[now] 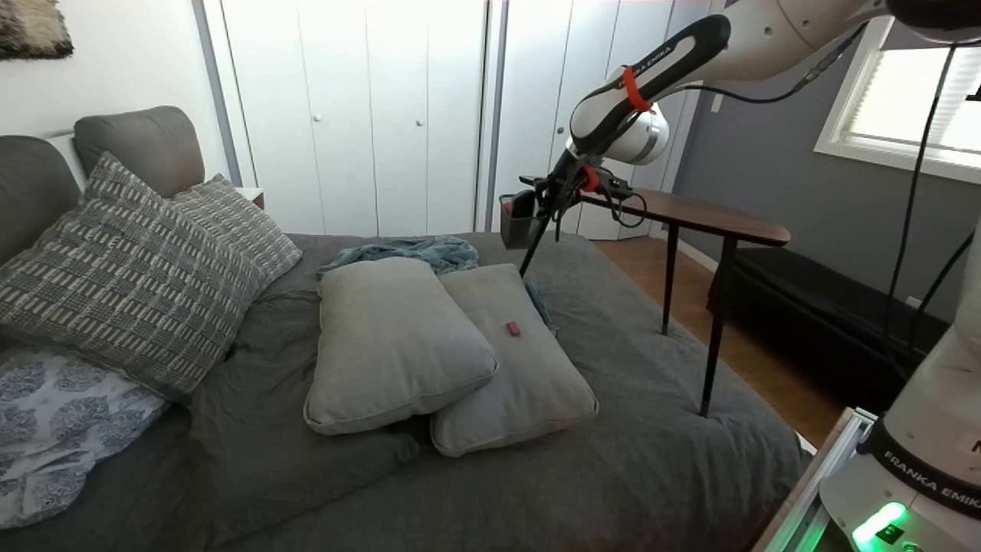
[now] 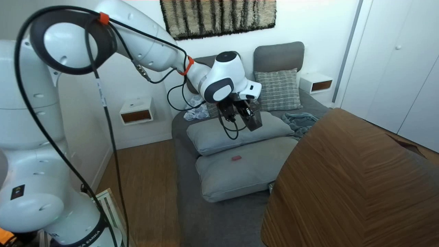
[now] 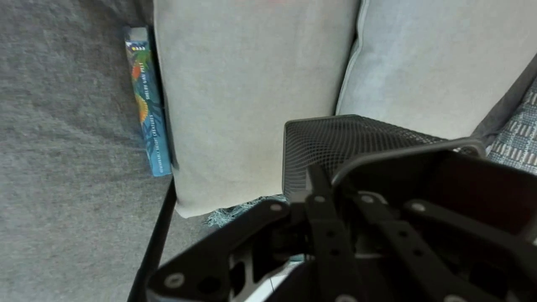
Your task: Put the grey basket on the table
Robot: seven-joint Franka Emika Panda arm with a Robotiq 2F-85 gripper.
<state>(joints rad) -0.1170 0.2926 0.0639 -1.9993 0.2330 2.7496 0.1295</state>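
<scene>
The grey basket hangs from my gripper in the air above the bed, in an exterior view. It also shows tilted under the gripper as a dark basket over the pillows. In the wrist view the mesh basket has its rim between my fingertips, one finger outside the wall and one inside. Its inside is dark with a reddish tint. The table stands beyond the arm, and its brown top fills the lower right. A table leg shows in the wrist view.
Two light grey pillows lie on the bed with a small red block on one. A book lies beside a pillow. A teal cloth lies behind. A low dark bench stands by the wall.
</scene>
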